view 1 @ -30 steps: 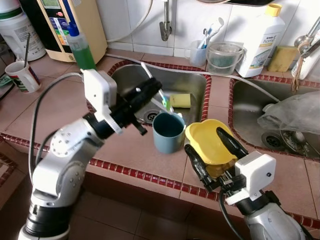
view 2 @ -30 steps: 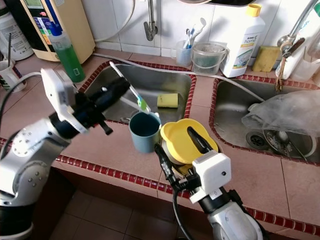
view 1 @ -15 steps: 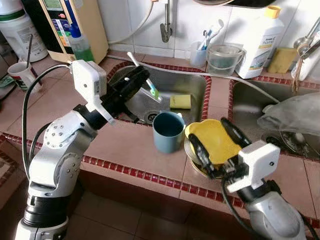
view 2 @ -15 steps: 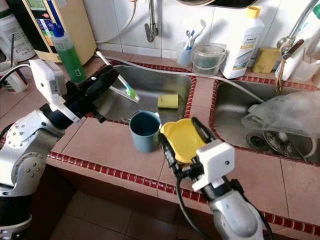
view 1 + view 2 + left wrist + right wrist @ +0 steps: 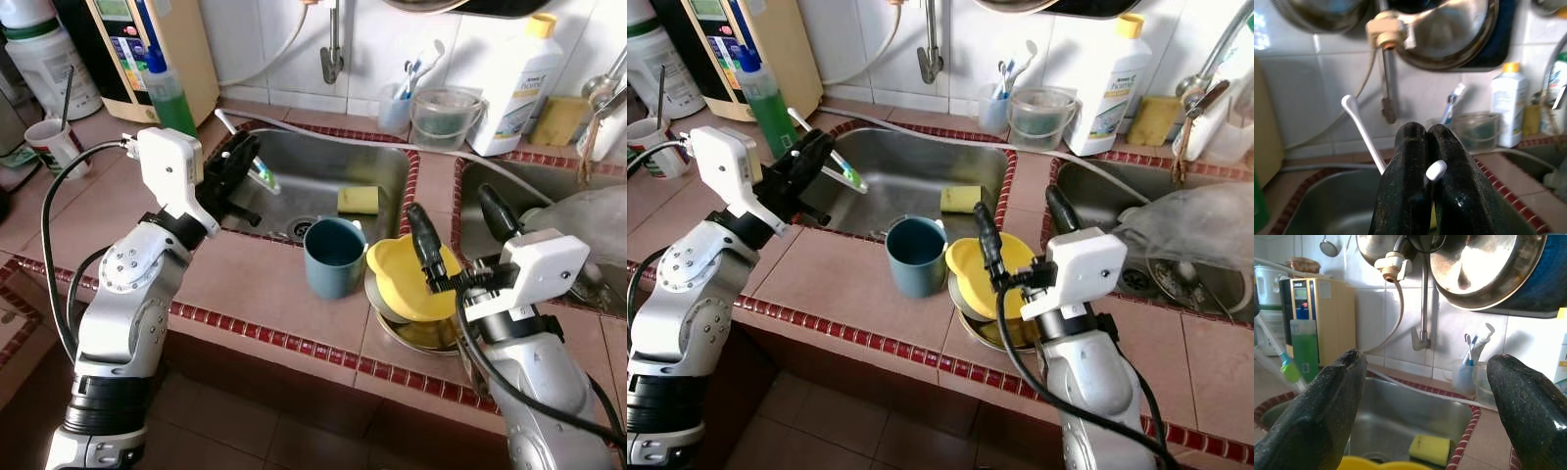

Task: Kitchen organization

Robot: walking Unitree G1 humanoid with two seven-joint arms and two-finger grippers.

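My left gripper [image 5: 235,168] is shut on a toothbrush [image 5: 262,175] with a green and white head, held over the left rim of the left sink [image 5: 392,176]. In the left wrist view the black fingers [image 5: 1405,161] pinch white handles [image 5: 1436,170]. A blue cup [image 5: 333,257] stands on the tiled counter in front of the sink. Beside it a yellow bowl [image 5: 407,279] rests tilted on a metal dish. My right gripper [image 5: 458,227] stands open just above and behind the bowl, its fingers [image 5: 1327,396] wide apart and holding nothing.
A yellow sponge [image 5: 358,199] lies in the left sink. At the back stand a green soap bottle [image 5: 168,93], a toothbrush holder [image 5: 397,103], a clear tub [image 5: 441,116] and a white bottle [image 5: 519,83]. A plastic bag [image 5: 588,211] lies in the right sink. A paper cup [image 5: 57,147] stands far left.
My left gripper has drawn the toothbrush back from above the blue cup to the sink's left rim. My right gripper has risen from around the yellow bowl and stays open.
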